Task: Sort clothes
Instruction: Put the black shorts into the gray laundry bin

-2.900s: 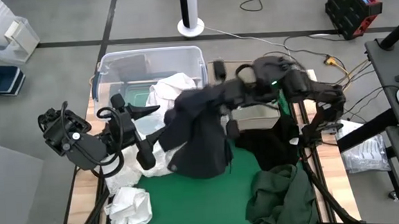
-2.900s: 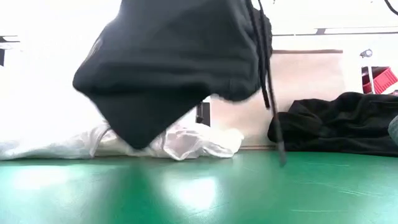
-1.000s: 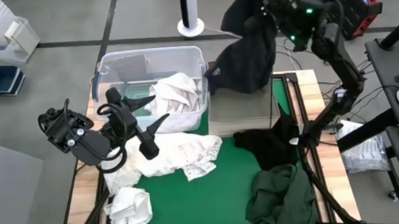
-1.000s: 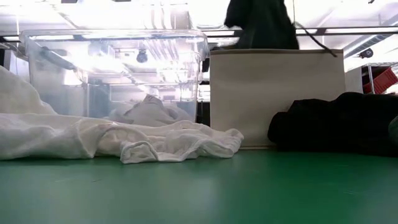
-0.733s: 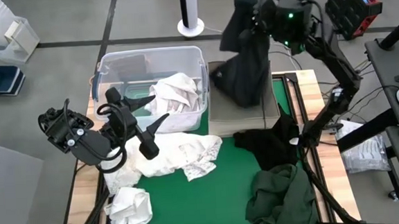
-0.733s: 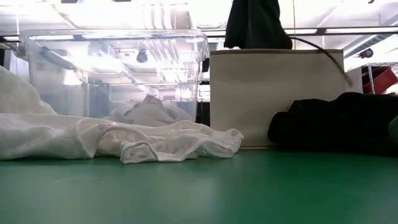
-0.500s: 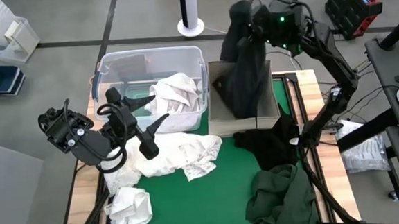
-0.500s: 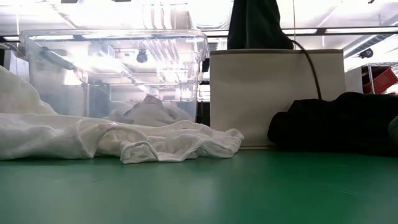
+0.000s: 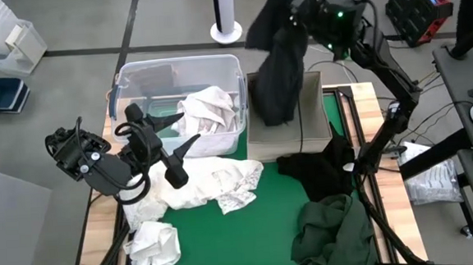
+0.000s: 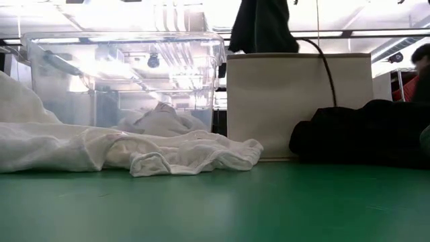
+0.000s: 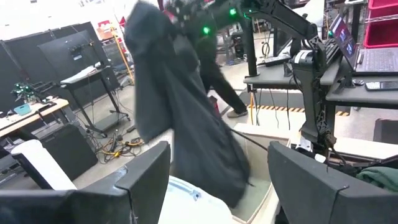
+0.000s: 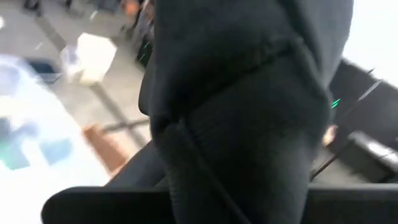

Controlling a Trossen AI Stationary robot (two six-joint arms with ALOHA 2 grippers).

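From above, the right hand (image 9: 295,14) is raised high over the far edge of the table (image 9: 103,231), clenched on a black garment (image 9: 278,72) that hangs down over the beige fabric bin (image 9: 314,115). A moment ago the cloth draped lower into the bin's mouth; now it has swung towards the clear plastic tub (image 9: 175,74) side, its hem just over the bin's near-left corner. So the drop is not yet made — the dark item is lined up with its bin but not released. The left hand (image 9: 168,153) has not moved: it waits open above the white clothes (image 9: 215,183) spread on the green mat (image 9: 251,230). A white shirt (image 9: 210,109) already lies in the tub, while a black heap (image 9: 321,168) and a dark green garment (image 9: 333,233) remain on the mat's right side.

At table height, the black garment (image 10: 259,27) dangles above the bin (image 10: 299,101), a drawstring trailing over its rim.

The left wrist view shows the cloth (image 11: 180,118) hanging free from the right arm, over the bin.

The right wrist view is filled by the dark fabric (image 12: 249,118) — the grip itself is hidden there.
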